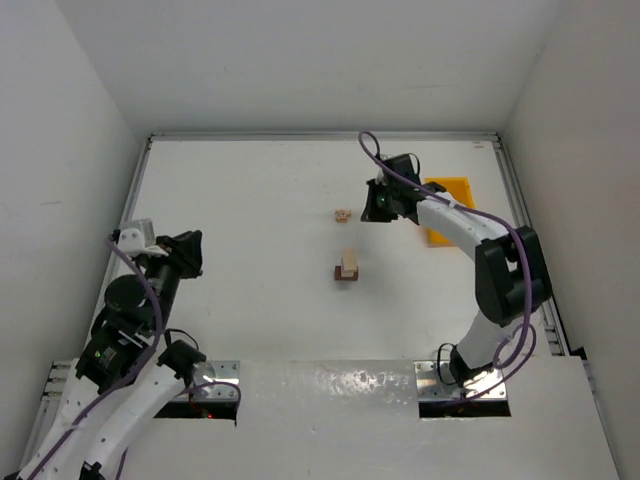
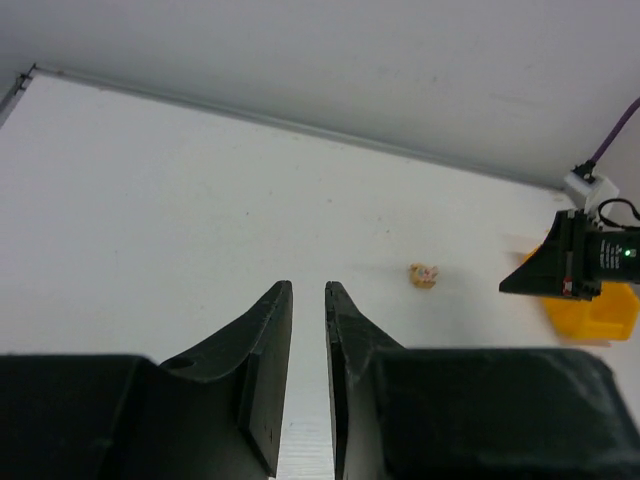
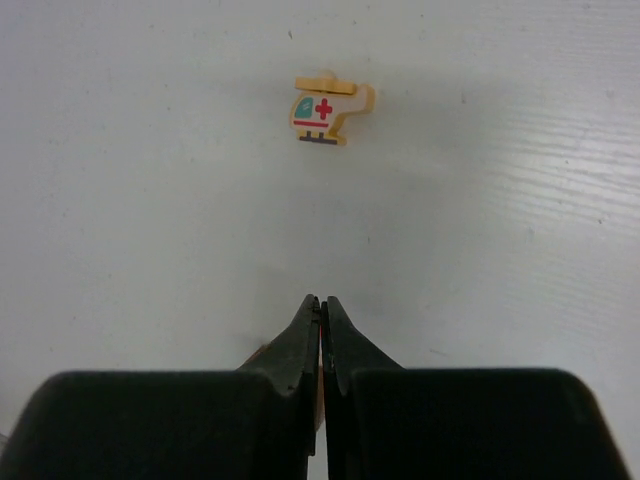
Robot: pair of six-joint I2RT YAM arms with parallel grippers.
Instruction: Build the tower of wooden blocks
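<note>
1. Enclosure walls [image 1: 300, 60]: plain white, closing the work area on the far, left and right sides.
2. Table [image 1: 250, 200]: white, matte, flat, with a metal rail at its far edge.
3. Right arm [image 1: 500, 270]: reaches toward the far centre. The right gripper [image 3: 320, 302] has its jaws pressed together. A tan-orange sliver shows under the fingers, and I cannot tell what it is.
4. Left arm [image 1: 130, 310]: folded back at the left side. The left gripper [image 2: 307, 287] has its jaws parted by a narrow gap with nothing between them. It is well apart from all the blocks.
5. Yellow bin [image 1: 450, 190]: at the far right, partly under the right arm.
6. Started tower: a light tan block [image 1: 347, 262] sits on a dark brown block [image 1: 345, 277] at mid-table, on the near side of the loose piece.
7. Helicopter block [image 3: 330, 110]: painted wood, lying flat and alone, straight ahead of the right gripper's tips and not touching them.
   - Its long axis runs nose to tail, crosswise to the fingers' reach.
   - The right arm is far nearer to it. By my judgement the pick falls to that arm, which must first part its jaws.
</note>
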